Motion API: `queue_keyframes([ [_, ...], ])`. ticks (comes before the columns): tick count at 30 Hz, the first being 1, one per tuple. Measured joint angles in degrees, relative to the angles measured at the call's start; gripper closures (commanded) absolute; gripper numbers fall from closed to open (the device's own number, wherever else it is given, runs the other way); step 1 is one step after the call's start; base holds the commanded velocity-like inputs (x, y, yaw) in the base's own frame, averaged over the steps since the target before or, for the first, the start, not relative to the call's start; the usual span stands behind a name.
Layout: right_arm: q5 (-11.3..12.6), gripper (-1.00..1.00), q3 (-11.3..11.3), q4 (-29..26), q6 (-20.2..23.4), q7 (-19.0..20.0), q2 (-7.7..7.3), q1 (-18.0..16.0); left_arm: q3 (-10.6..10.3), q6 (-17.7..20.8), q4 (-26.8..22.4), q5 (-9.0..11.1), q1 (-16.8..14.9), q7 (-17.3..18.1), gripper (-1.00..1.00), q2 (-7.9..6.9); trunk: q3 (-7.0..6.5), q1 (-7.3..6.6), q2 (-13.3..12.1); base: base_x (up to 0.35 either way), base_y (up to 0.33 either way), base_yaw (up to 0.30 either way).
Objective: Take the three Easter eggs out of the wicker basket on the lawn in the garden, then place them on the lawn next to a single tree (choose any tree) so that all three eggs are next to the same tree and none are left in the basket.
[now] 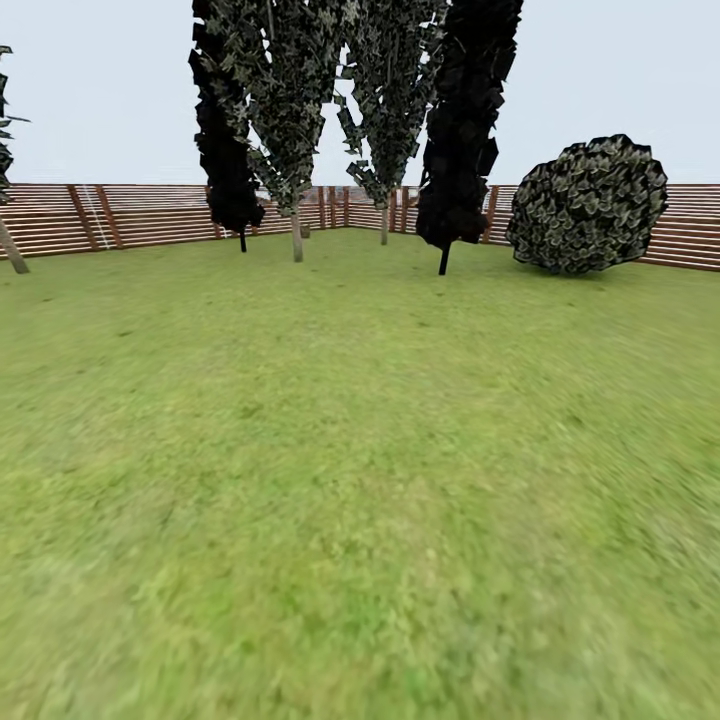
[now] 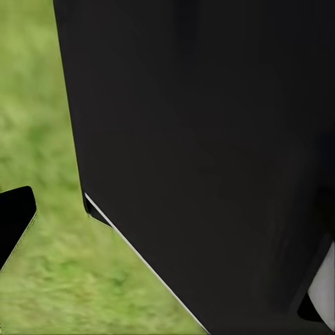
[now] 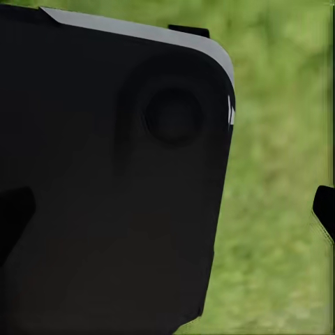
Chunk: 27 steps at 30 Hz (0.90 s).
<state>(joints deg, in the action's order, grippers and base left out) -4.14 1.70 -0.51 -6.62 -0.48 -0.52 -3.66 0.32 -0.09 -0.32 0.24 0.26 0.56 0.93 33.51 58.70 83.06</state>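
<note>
**In transit on grass, grippers mostly blocked from sight**

Left gripper: left wrist view has one dark fingertip at the frame edge over grass. The rest is a big black robot body panel with a thin pale edge. Opposite finger hidden, so can't tell how far open it is or whether it holds anything.

Right gripper: view also mostly blocked. One dark fingertip at each side edge of the frame, a black housing with a round recess and a grey top rim covering most of the view, blurred grass behind. Open, no load in sight.

Head view: the lawn runs from the near edge out to the fence, patchy green-yellow, blurred up close. At its far edge stand two pale-trunked trees with grey-green leaf clusters, flanked by two near-black columnar trees. Round dark bush sits toward the far right corner, just in front of the brown slatted fence. Another slanted pale trunk at the far left edge.
</note>
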Motion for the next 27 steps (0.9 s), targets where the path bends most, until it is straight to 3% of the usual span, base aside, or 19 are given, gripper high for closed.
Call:
queue_keyframes([
  [27,0.0,-1.0,0.0,-0.01,0.0,0.0,0.0,0.0,0.0,0.01,0.0,0.0,0.0,0.0,-1.0,0.01,0.0,0.0,0.0,0.325,0.0,0.0],
])
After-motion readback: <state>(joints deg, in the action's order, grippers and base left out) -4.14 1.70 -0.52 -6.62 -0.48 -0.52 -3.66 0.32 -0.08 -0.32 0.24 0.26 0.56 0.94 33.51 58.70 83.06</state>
